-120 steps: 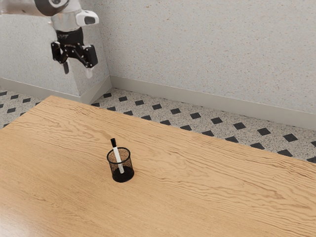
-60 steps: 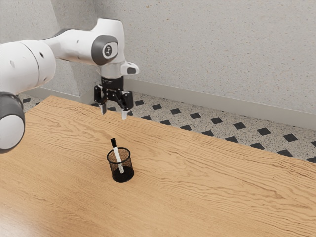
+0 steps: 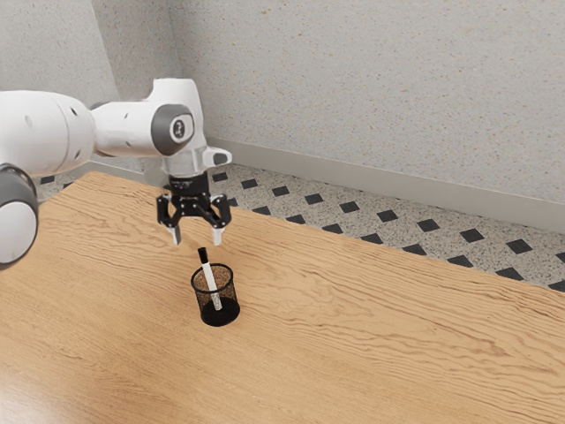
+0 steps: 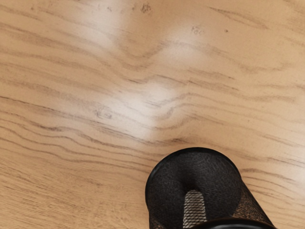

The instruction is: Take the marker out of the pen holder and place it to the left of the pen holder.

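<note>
My gripper hangs open above the table in the exterior view, its two fingertips spread just above the marker's cap with nothing between them. The white marker with its black cap leans inside the black mesh pen holder, cap end up, tilted toward the exterior view's left and sticking out over the rim. In the wrist view the pen holder is at the lower edge, with part of the marker inside it.
The wooden table stretches around the pen holder on all sides. Behind its far edge are a patterned floor and a speckled wall.
Over the last second my arm has swung in over the table toward the pen holder, and my hand has come lower and turned. Marker and holder have stayed still.
</note>
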`<state>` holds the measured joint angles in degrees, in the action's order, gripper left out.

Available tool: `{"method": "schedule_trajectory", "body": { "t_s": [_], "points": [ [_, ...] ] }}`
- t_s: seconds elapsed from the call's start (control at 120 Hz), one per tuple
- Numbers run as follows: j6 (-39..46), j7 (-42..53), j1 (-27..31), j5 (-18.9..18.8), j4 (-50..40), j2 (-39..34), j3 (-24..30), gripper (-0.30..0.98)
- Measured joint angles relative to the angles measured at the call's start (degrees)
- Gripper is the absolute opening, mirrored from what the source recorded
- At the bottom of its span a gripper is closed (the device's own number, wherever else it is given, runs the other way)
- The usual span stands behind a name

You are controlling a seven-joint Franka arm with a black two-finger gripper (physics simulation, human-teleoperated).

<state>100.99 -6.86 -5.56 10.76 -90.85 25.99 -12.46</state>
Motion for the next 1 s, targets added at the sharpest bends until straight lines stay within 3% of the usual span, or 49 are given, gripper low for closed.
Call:
{"method": "schedule_trajectory", "body": {
  "t_s": [0.258, 0.8, 1.0],
  "points": [
    [3.98, -2.82, -1.65, 0.75, -6.6, -4.23, -0.11, 0.67],
    [6.32, -5.92, -2.35, 0.75, -7.73, -3.69, -0.02, 0.63],
    [6.42, -6.48, -2.26, 0.69, -8.23, -4.04, -0.02, 0.48]
  ]
}}
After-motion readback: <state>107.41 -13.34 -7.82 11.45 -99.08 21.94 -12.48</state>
